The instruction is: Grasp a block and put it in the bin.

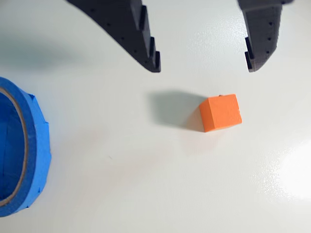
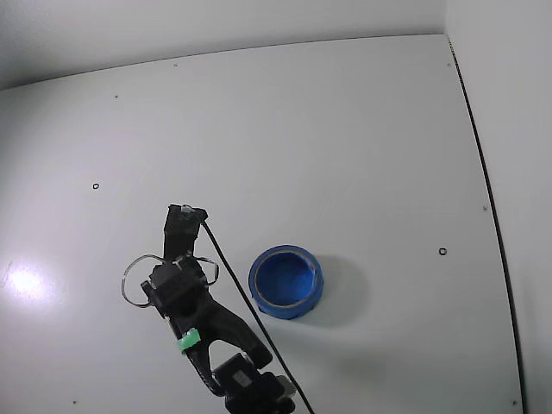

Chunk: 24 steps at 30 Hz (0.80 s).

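Wide-open, empty pincer [image 1: 203,65] hangs above the block [image 1: 221,112]; bin [image 1: 29,145] cut off at left.

The block [image 1: 221,112] is plain orange; the bin [image 2: 286,282] bright blue; the pincer [image 1: 204,65] black; the table [image 2: 345,129] white.

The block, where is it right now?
In the wrist view the block lies on the table just below the open end effector, right of the bin.
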Each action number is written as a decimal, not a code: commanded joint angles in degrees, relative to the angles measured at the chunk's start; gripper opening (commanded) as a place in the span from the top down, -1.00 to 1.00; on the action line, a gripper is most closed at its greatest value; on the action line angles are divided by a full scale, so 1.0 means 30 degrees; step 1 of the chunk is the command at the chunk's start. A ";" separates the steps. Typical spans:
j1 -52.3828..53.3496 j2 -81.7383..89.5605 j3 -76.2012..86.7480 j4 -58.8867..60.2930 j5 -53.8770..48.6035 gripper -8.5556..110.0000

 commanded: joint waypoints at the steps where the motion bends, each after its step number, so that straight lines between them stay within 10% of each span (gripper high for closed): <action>1: -0.0205 -0.0908 -0.2900 -0.0029 -0.0264 0.42; 24: -0.2256 -0.6035 -0.6709 -0.0029 -0.0264 0.42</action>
